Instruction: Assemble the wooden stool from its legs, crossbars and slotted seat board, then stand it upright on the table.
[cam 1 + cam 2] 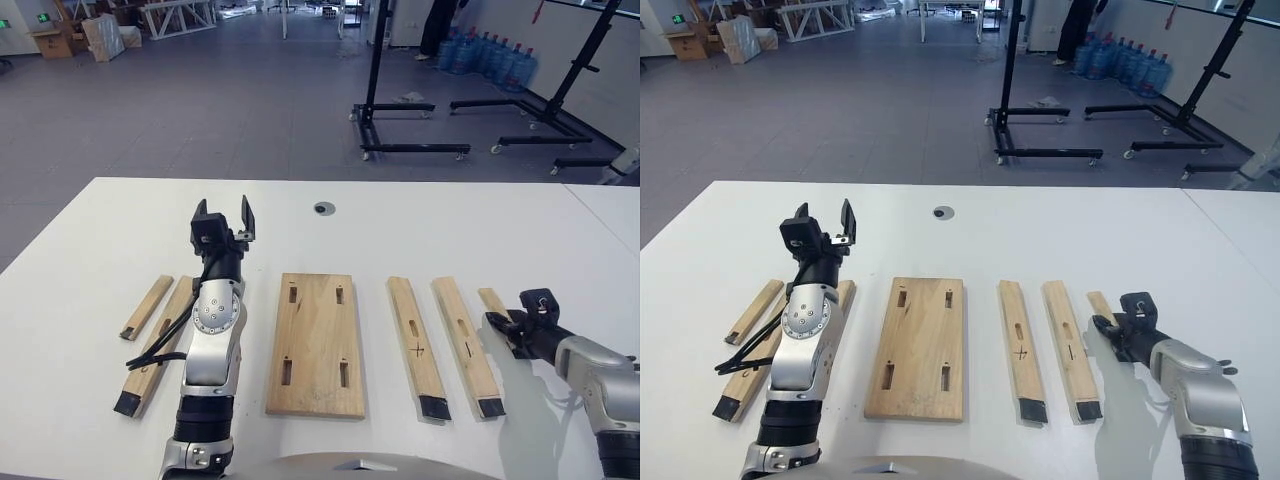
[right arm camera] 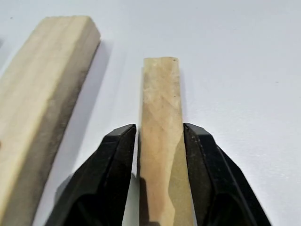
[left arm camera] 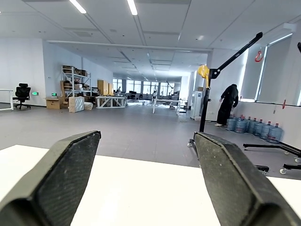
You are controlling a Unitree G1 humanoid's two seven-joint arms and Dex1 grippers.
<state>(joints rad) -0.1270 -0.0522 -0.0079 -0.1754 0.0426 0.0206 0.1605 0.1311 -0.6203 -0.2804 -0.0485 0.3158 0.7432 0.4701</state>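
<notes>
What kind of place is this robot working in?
Probably a large workshop or lab hall: a wide bare grey floor, black wheeled frames, a row of water jugs, and boxes at the back.

L arm [image 1: 212, 340] lies over long leg [image 1: 140, 378] at bench-left: its mid part is hidden, and only the far end and the dark-tipped near end show. Right gripper [image 1: 503, 322] covers the near end of short crossbar [image 1: 492, 300]. R wrist view: crossbar's near end runs off the frame edge, and neighbouring leg [image 2: 42, 94] is cut off too. Left gripper [image 3: 148, 135]: jaw bases cut by the frame edge. Marks on the two legs right of the board can be read: a cross and a bar.
</notes>
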